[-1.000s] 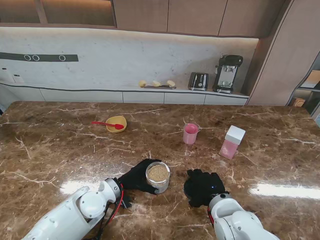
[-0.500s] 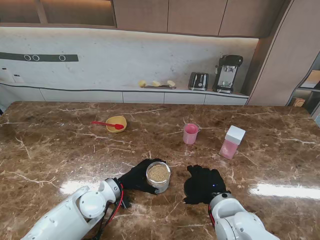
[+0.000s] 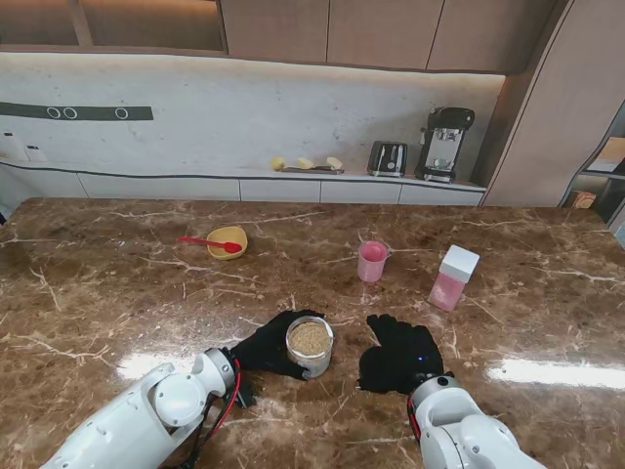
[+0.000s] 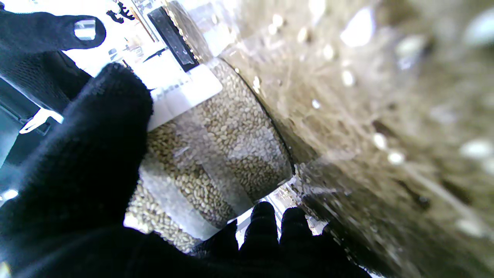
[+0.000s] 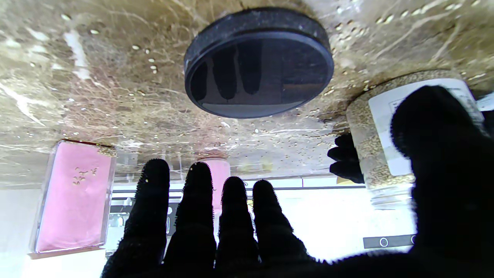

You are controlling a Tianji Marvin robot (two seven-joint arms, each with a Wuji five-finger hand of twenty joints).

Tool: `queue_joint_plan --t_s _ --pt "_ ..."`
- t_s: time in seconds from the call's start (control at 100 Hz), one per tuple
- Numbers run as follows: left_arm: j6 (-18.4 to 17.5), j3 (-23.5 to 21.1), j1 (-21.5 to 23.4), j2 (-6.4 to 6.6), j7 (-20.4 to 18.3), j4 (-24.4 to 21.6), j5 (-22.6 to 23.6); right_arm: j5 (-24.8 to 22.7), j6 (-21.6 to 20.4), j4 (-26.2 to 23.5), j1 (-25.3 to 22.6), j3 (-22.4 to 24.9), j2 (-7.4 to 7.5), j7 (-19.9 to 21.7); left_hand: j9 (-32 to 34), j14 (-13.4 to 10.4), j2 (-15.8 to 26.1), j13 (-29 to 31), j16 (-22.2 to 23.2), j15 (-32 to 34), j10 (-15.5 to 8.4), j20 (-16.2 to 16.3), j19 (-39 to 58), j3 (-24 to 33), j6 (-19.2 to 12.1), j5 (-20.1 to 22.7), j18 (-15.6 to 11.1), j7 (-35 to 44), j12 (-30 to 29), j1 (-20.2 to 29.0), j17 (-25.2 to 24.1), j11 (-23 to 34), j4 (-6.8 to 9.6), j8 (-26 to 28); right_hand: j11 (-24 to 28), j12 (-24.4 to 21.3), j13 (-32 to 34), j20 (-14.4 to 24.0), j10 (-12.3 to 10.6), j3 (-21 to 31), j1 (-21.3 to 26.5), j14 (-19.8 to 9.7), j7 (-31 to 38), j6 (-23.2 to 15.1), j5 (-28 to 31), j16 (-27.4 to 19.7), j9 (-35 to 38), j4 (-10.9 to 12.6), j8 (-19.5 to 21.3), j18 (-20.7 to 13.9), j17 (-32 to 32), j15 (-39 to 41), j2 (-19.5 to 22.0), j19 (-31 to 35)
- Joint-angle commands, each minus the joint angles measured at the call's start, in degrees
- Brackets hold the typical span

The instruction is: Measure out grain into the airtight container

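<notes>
Nearby, round glossy black lid (image 5: 258,61)

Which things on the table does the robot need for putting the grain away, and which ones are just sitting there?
For the job:
- grain jar, open, held by the left hand
- black lid, lying on the table under the open right hand
- pink measuring cup
- pink airtight container

Probably just lying about:
- yellow bowl with red spoon
- toaster and coffee machine on the back counter

You see two glossy white, rounded arms. Each hand wears a black knit glove: left hand (image 3: 270,344), right hand (image 3: 398,356). A red cable (image 3: 227,403) (thin, looping) trails the left wrist.
</notes>
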Motion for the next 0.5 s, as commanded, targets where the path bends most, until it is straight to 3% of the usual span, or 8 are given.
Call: queue_joint_plan --t_s 0.0,0.27,0.49 --pt "1.27 0.80 2.65 1.01 -1.23 3.52 0.87 0.52 0.15 0.30 -0.51 0.03 -0.20 0.46 -1.74 6.31 4.08 -0.87 -0.30 -0.60 -0.03 4.84 7.27 2.30 -1.00 -1.20 13.44 -1.45 0.82 -1.42 6.47 -1.19 2.44 -0.02 -0.30 -0.72 -0.89 1.51 0.53 0.60 -2.32 -0.16 -0.84 0.79 -2.37 -1.57 -1.34 1.20 -0.54 0.36 -0.47 -0.28 -0.72 -1.22" --pt "0.88 -0.47 3.40 1.15 -1.09 2.96 0.89 1.41 0.18 0.73 -0.57 -0.07 -0.32 -0.48 -1.77 6.37 2.13 -0.91 -0.52 -0.73 0.02 5.08 6.75 0.80 0.29 -1.85 13.52 -6.07 0.45 -2.82 6.38 -1.49 1.74 -1.09 -0.37 -0.79 -1.04 1.57 0.48 0.57 -2.36 -0.16 -0.85 0.85 -2.45 -1.59 -1.39 1.24 -0.65 0.43 -0.66 -0.32 -0.55 -1.25" --pt "-0.01 -0.95 3.49 1.01 -0.51 3.02 0.78 2.15 -0.03 0.85 -0.83 0.33 -0.50 -1.67 -1.78 6.17 -0.41 -0.89 -0.95 -0.86 -0.20 5.26 6.15 -1.09 1.17 -1.76 13.51 -9.53 -0.21 -5.33 6.37 -1.67 0.25 -2.86 -0.33 -0.79 -1.00 1.61 0.53 0.56 -2.27 -0.18 -0.81 0.85 -2.47 -1.60 -1.22 1.27 -0.70 0.44 -0.73 -0.31 -0.49 -1.29"
